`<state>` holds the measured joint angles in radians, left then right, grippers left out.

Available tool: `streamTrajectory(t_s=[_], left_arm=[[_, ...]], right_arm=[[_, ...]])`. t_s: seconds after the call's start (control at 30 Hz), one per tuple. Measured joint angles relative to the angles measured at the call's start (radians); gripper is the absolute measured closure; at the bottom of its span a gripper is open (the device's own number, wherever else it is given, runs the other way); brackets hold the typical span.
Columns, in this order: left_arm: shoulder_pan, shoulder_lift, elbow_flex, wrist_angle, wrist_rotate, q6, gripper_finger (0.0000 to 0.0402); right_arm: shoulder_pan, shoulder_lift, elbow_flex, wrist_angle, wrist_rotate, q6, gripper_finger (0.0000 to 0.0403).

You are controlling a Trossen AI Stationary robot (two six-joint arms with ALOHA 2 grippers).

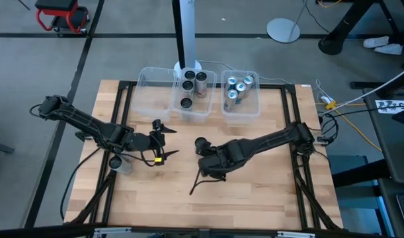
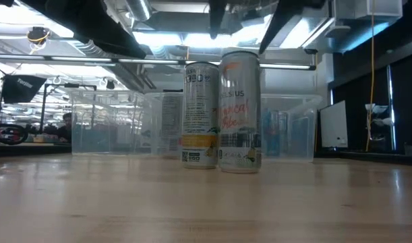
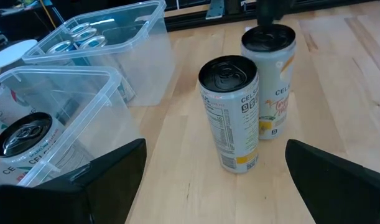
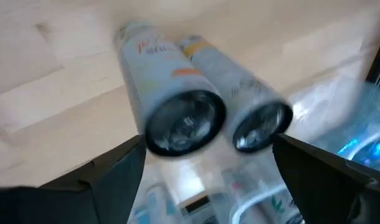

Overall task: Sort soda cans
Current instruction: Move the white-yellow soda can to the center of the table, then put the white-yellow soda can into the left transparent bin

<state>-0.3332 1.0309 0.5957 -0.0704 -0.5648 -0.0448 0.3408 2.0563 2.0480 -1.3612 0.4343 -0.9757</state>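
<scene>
worktop (image 1: 254, 192): two soda cans (image 3: 230, 115) stand upright, touching, in the middle
bins (image 1: 188, 99): past both claws, other cans already inside
right claw (image 1: 200, 143): spread wide, just above the two cans, nearer to them
left claw (image 1: 163, 141): spread wide, empty, cans just ahead of it

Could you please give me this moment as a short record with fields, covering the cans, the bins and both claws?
loose cans: two dark-topped cans upright, side by side on the table
middle bin: four dark-topped cans
right bin: teal-topped cans
left bin: no cans visible
left claw: open, beside the loose cans
right claw: open, above the loose cans, holding nothing
</scene>
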Motion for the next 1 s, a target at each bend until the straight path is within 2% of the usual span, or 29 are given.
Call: streamTrajectory(t_s=[0.17, 0.3, 0.43, 0.53, 0.63, 0.8, 0.9, 1.0], left_arm=[[0.0, 0.0, 0.0, 0.0, 0.0, 0.0, 0.0029], [-0.007, 0.0, 0.0, 0.0, 0.0, 0.019, 0.0029], [-0.008, 0.0, 0.0, 0.004, 0.006, 0.019, 0.0029], [-0.005, 0.0, 0.0, 0.026, 0.006, 0.019, 0.0029], [-0.005, 0.0, 0.0, 0.073, 0.007, 0.019, 0.0029], [-0.001, 0.039, 0.001, 0.17, 0.008, 0.034, 0.0029], [0.019, 0.079, 0.005, 0.221, 0.06, 0.028, 0.0029], [0.063, 0.122, 0.065, 0.2, 0.131, -0.035, 0.0029]], right_arm=[[0.015, -0.028, 0.027, -0.108, 0.015, 0.086, 0.0055], [0.048, -0.11, -0.053, -0.118, 0.066, 0.166, 0.0055], [0.079, -0.25, -0.239, -0.076, 0.16, 0.281, 0.0055], [0.088, -0.393, -0.449, 0.024, 0.14, 0.375, 0.0055], [0.085, -0.544, -0.687, 0.229, 0.154, 0.421, 0.0055], [0.084, -0.734, -1.067, 0.675, 0.214, 0.404, 0.0055], [0.085, -0.784, -1.256, 0.954, 0.29, 0.359, 0.0055], [0.099, -0.792, -1.415, 1.242, 0.36, 0.281, 0.0055]])
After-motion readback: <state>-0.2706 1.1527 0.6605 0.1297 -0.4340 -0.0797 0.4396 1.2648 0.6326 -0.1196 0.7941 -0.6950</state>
